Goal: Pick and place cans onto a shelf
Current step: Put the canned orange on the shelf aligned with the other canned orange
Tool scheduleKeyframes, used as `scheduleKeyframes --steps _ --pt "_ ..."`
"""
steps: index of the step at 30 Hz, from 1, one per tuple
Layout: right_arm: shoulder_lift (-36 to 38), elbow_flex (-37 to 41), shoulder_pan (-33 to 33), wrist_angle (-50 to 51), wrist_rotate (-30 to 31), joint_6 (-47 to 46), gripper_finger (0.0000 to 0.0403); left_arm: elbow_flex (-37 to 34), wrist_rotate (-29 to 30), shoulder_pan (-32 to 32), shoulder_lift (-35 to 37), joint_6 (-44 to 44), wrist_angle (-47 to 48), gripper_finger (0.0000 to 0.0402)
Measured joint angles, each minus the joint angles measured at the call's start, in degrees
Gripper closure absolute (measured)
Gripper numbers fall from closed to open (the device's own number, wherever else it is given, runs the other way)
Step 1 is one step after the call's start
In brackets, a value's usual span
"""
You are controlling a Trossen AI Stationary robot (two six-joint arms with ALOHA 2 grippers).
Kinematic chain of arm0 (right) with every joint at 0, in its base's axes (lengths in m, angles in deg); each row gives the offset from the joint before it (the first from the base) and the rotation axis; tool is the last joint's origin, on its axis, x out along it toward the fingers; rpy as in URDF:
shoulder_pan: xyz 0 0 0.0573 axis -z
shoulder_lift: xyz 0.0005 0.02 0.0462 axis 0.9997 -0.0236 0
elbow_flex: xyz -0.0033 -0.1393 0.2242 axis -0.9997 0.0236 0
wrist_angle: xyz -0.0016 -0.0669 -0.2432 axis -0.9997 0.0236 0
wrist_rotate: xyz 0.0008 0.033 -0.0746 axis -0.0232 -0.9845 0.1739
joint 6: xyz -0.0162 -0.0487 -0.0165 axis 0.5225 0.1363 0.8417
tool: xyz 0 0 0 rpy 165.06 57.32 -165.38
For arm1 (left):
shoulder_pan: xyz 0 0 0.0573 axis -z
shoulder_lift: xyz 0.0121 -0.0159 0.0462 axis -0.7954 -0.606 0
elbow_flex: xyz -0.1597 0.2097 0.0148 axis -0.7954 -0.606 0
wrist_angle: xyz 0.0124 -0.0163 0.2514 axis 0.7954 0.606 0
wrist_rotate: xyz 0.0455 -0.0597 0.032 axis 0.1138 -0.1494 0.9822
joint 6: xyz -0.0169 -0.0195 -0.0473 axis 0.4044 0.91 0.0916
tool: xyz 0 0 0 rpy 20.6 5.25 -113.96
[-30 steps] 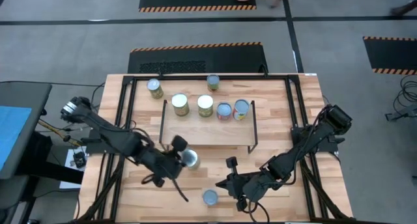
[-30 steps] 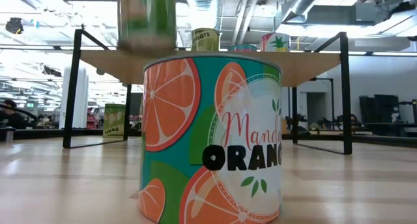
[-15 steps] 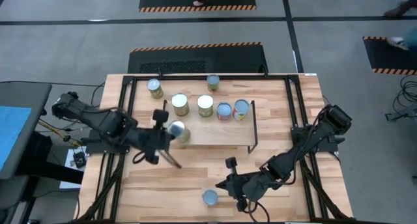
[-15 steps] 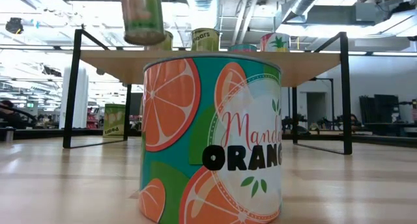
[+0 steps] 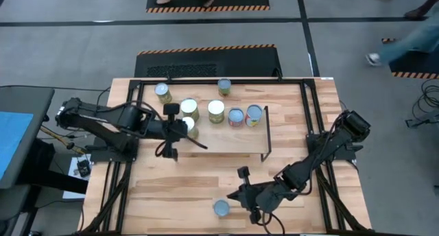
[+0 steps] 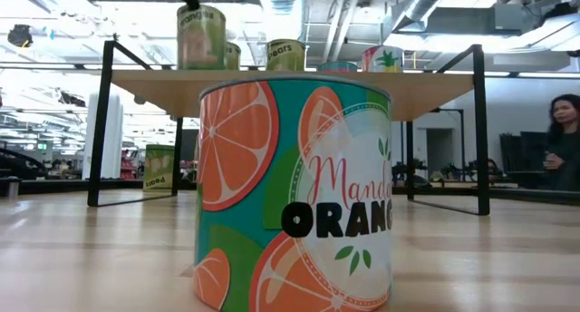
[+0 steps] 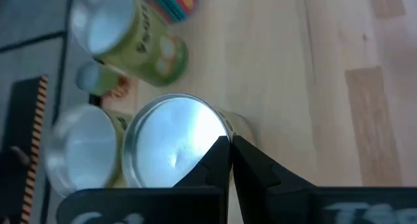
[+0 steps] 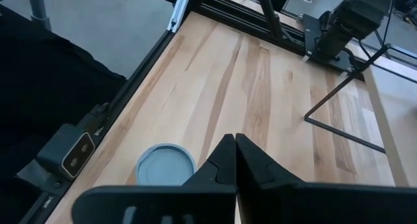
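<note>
1. Table (image 5: 295, 119): light wood, carrying the shelf and both arms.
2. Shelf (image 5: 226, 136): five cans stand on it; four in a row, one nearer the left front edge.
3. Left gripper (image 5: 180, 126): fingers pressed together, over the top of the green can (image 6: 200, 38) at the shelf's left end.
4. Right gripper (image 5: 240, 193): fingers pressed together, empty, higher than the orange can (image 5: 221, 208) and to the side of it.
5. Two cans (image 5: 162, 92) stand behind the shelf.

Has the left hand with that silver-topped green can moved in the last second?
Yes. The left hand carried the silver-topped green can from the bare tabletop up over the light-wood shelf, near its left end.
</note>
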Motion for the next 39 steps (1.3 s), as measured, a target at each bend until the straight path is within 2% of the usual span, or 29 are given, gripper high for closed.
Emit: scheduleKeyframes --steps 10,31,39 --pt "0.00 0.00 0.02 0.00 0.01 0.00 0.0393 0.00 -1.78 -1.16 0.00 0.93 2.87 0.0401" --pt "0.00 0.00 0.02 0.04 0.01 0.02 0.0393 0.00 -9.02 -4.00 0.00 -0.10 0.26 0.0401" --pt "0.00 0.00 0.02 0.02 0.03 0.02 0.0393 0.00 -9.23 -4.00 0.00 -0.33 -1.59 0.0397"
